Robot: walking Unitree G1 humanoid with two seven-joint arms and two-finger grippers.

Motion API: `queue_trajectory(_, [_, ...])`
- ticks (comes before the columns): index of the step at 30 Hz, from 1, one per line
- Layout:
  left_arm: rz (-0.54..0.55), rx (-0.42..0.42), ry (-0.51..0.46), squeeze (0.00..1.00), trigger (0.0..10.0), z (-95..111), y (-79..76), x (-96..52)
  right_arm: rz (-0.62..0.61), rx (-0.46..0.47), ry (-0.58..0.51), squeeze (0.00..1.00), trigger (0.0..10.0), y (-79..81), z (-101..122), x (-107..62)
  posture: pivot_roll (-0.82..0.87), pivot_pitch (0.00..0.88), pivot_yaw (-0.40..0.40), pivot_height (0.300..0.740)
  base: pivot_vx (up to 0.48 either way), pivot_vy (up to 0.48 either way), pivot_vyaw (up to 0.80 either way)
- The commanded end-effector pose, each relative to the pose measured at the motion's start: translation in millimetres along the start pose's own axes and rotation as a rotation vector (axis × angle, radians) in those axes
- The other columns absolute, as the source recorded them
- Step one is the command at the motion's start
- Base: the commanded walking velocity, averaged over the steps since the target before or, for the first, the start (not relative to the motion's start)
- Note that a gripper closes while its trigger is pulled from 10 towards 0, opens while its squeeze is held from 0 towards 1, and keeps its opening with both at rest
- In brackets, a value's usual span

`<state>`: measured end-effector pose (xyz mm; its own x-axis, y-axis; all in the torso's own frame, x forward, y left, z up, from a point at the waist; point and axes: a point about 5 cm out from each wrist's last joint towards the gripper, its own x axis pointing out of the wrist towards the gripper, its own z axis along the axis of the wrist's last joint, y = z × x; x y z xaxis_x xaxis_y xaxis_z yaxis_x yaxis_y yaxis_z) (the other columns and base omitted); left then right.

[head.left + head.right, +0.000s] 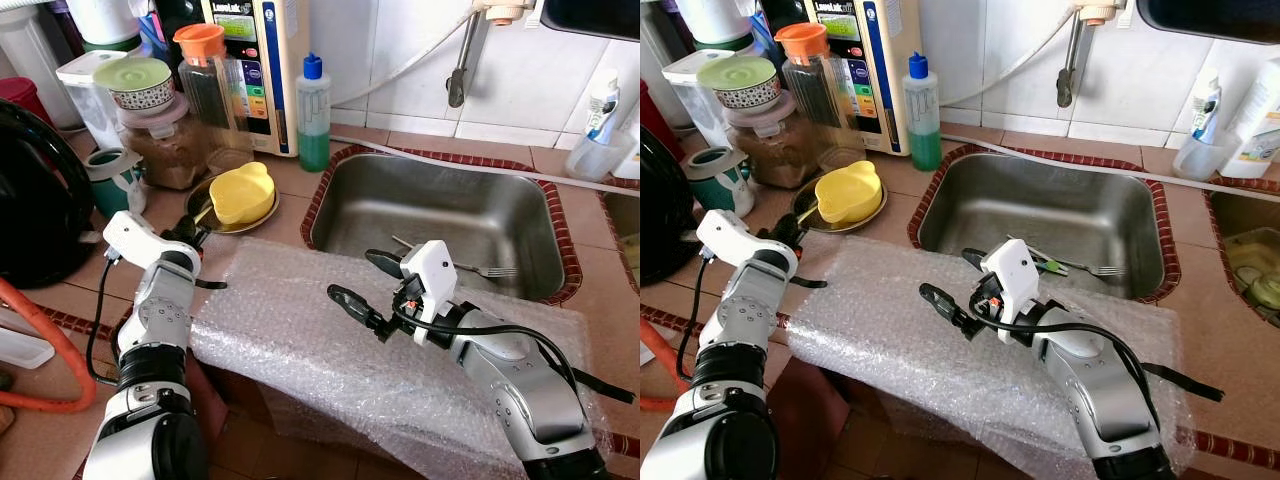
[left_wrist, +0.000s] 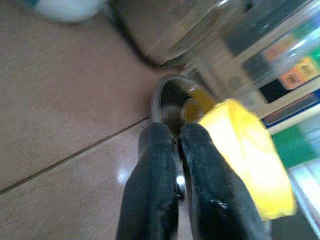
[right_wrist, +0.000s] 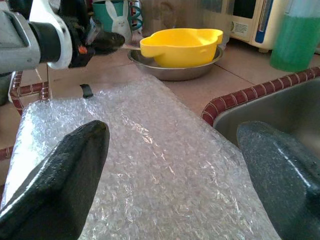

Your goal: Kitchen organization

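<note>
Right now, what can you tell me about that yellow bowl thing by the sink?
The yellow bowl looks like smooth plastic, with a wavy rim and a little ear-like bump at each end. It sits upright inside a shallow metal dish on the tiled counter, left of the sink and just beyond the bubble wrap. The left gripper, fingers together, is at the dish's rim beside the bowl; whether it touches the bowl is unclear.
</note>
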<state>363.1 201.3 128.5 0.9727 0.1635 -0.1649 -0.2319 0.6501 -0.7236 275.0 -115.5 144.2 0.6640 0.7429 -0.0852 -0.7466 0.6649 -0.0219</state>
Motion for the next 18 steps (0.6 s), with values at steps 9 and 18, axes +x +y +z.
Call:
queue_trajectory(9, [-0.020, 0.140, -0.144, 0.00, 0.0, 24.4, -9.2, -1.7, -0.020, -0.011, -0.015, 1.00, 10.0, -3.4, 2.5, 2.1, 0.04, 0.017, 0.102, 0.740, 0.000, 0.000, 0.00])
queue_trajectory(18, [-0.131, 0.378, -0.318, 0.00, 0.0, 46.1, -35.0, -8.6, -0.024, -0.015, -0.020, 0.00, 10.0, -4.6, 3.3, 3.7, 0.04, 0.016, 0.103, 0.740, 0.000, 0.000, 0.00])
